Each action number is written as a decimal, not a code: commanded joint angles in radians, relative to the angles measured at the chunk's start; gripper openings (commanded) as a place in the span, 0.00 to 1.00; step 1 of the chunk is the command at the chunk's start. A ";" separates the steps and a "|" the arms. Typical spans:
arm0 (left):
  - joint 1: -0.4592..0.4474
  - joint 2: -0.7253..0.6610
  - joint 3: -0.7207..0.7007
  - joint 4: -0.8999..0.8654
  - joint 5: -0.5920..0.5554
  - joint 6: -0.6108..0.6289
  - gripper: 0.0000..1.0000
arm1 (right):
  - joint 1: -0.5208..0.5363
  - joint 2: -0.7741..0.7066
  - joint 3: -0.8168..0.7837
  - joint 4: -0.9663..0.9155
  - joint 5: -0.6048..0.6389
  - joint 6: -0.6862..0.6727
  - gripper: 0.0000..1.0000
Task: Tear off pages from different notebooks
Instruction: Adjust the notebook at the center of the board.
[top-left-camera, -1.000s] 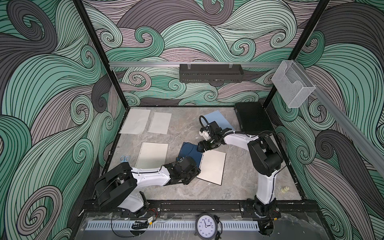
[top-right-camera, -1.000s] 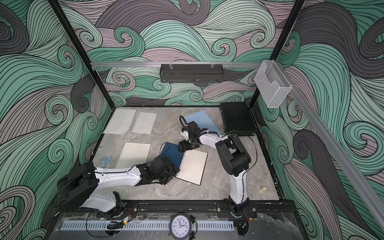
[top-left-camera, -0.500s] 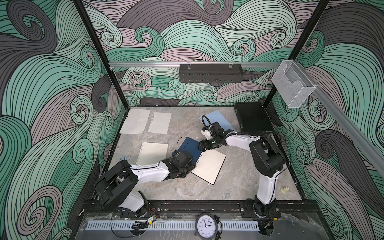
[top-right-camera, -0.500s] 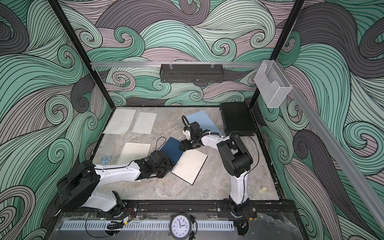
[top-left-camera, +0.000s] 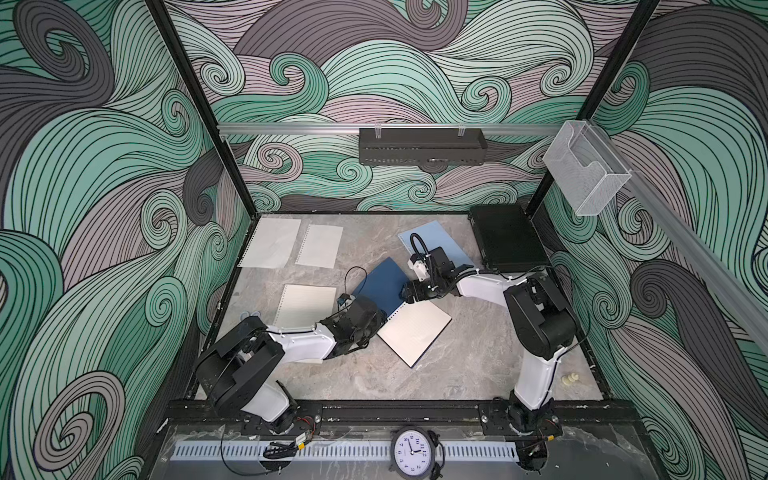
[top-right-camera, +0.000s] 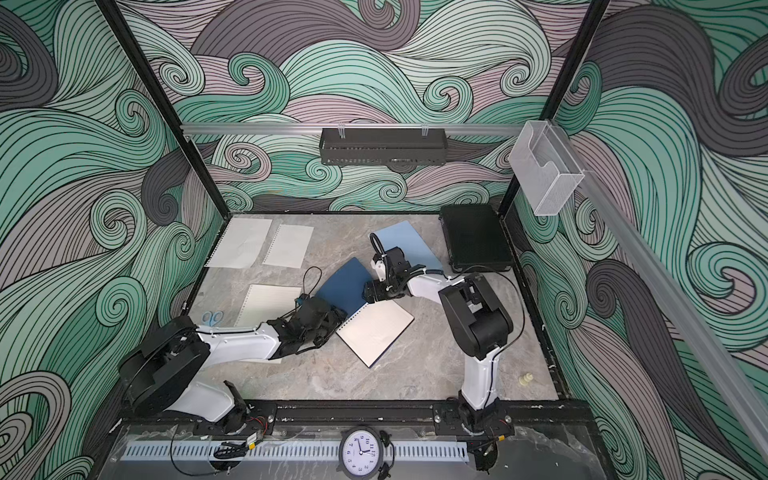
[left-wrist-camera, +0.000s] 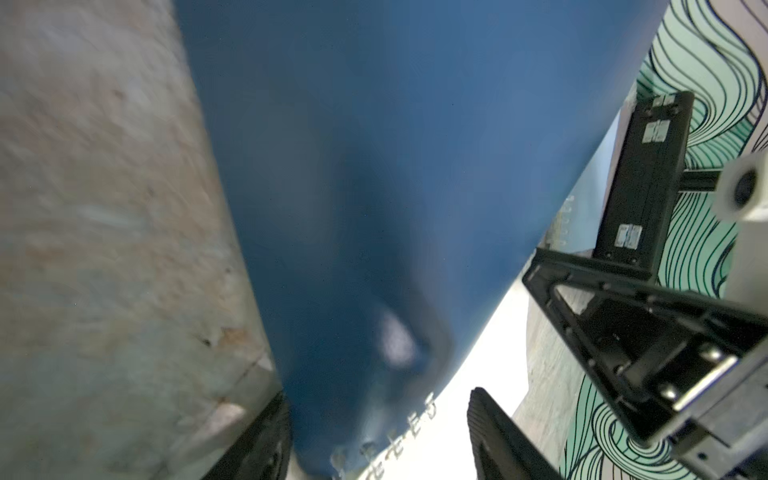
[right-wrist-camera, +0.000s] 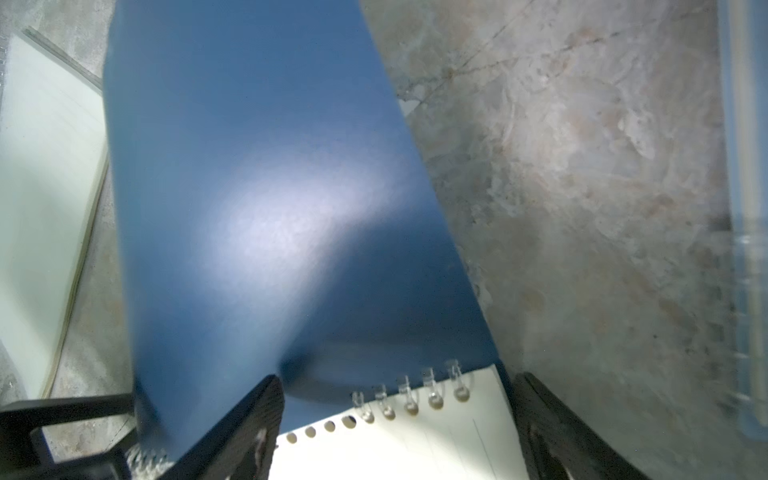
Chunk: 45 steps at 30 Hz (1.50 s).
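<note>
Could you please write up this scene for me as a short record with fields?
notebook in work: navy spiral notebook, open, cover folded back, lined page exposed
left gripper: open, astride the spiral's near end
right gripper: open, astride the spiral's far end
other notebook: light blue notebook, lying flat beside the black case
loose pages: two, flat on the left arm's side
also present: scissors, blue-handled
</note>
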<state>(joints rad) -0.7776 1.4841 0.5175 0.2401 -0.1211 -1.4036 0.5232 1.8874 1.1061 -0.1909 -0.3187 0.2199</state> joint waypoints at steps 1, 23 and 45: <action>0.032 0.029 -0.065 -0.091 -0.042 0.043 0.67 | 0.026 0.001 -0.043 -0.087 -0.072 0.035 0.86; 0.120 0.045 -0.058 0.096 0.100 0.396 0.64 | 0.025 -0.003 -0.032 -0.097 -0.095 -0.001 0.87; 0.220 0.057 0.004 0.111 0.233 0.629 0.64 | 0.026 -0.024 -0.040 -0.116 -0.086 -0.015 0.87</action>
<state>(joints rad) -0.5648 1.5040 0.4858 0.3485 0.0441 -0.8097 0.5354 1.8664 1.0924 -0.2306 -0.3748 0.2134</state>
